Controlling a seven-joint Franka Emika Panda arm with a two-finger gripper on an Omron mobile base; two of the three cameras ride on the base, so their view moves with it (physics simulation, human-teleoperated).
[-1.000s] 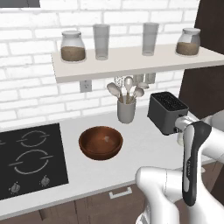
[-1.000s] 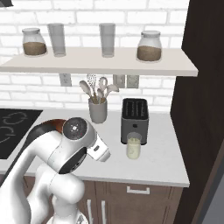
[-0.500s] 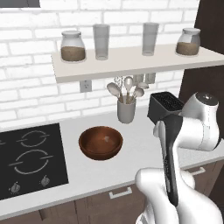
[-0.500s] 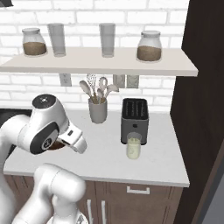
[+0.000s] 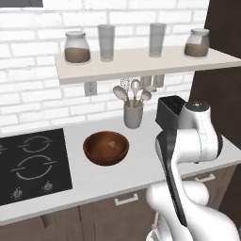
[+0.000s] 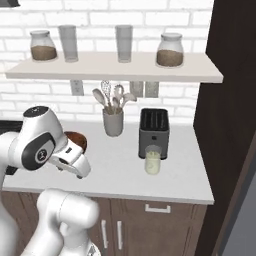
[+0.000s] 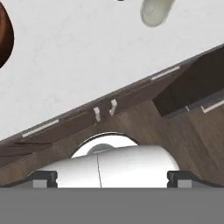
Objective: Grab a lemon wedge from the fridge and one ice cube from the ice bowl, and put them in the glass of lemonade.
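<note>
In the left base view the arm has swung up over the white counter (image 5: 141,174) beside the ice bowl (image 5: 106,148), so the work is barely begun. In the right base view the glass of lemonade (image 6: 152,160) stands just before the black toaster (image 6: 153,132), under a brick-backed shelf. In the hand view the gripper (image 7: 112,178) is spread wide, empty.

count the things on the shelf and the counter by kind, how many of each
lidded jars of brown contents: 2
tall clear grey glasses: 2
utensil cup: 1
toaster: 1
ice bowl: 1
glass of lemonade: 1
total: 8
</note>
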